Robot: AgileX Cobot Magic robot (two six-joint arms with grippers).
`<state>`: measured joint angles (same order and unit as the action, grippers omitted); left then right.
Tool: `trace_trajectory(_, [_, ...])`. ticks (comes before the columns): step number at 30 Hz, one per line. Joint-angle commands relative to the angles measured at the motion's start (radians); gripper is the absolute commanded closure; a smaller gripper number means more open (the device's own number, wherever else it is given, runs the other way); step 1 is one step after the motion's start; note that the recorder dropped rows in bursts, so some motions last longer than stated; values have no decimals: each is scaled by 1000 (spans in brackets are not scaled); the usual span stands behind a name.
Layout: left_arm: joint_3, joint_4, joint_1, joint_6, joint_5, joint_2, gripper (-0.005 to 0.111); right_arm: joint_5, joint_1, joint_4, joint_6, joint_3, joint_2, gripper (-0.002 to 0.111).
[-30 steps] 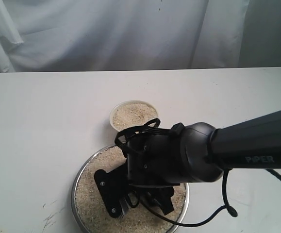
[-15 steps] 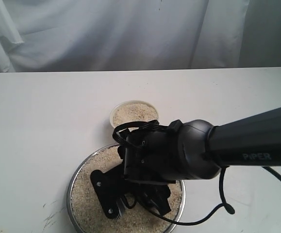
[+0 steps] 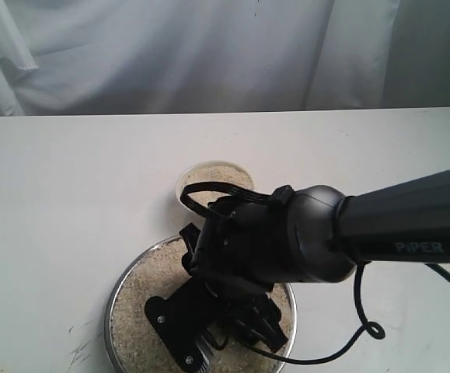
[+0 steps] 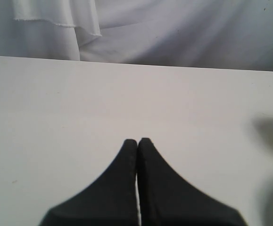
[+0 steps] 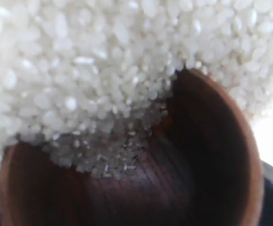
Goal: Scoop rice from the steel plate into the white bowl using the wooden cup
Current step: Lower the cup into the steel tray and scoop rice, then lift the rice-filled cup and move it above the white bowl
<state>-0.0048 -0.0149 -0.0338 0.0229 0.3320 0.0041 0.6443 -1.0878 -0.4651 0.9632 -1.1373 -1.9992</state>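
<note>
Near the counter's front edge, the cup [image 5: 211, 155] is gripped by the right claw [image 3: 213, 342] and pressed mouth-first into the rice [image 5: 79, 70] on the plate [image 3: 107, 326]; the bowl [image 3: 181, 183] is set just behind. The left claw [image 4: 137, 141] is clenched empty.

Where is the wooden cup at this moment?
The right wrist view shows the wooden cup with its mouth in the rice; in the exterior view the right arm hides it, low in the middle over the steel plate.
</note>
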Motion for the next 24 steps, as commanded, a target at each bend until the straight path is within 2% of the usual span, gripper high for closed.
trace_trajectory(1, [5,1,-2,1,-13,-4,107,15,-5,218,36,22,-36,108])
trace_trajectory(13, [5,1,-2,1,-13,-4,107,15,108,608,185,22,-36,108])
trace_trajectory(24, [5,1,-2,1,-13,-4,107,14,194,754,245,19,-20,108])
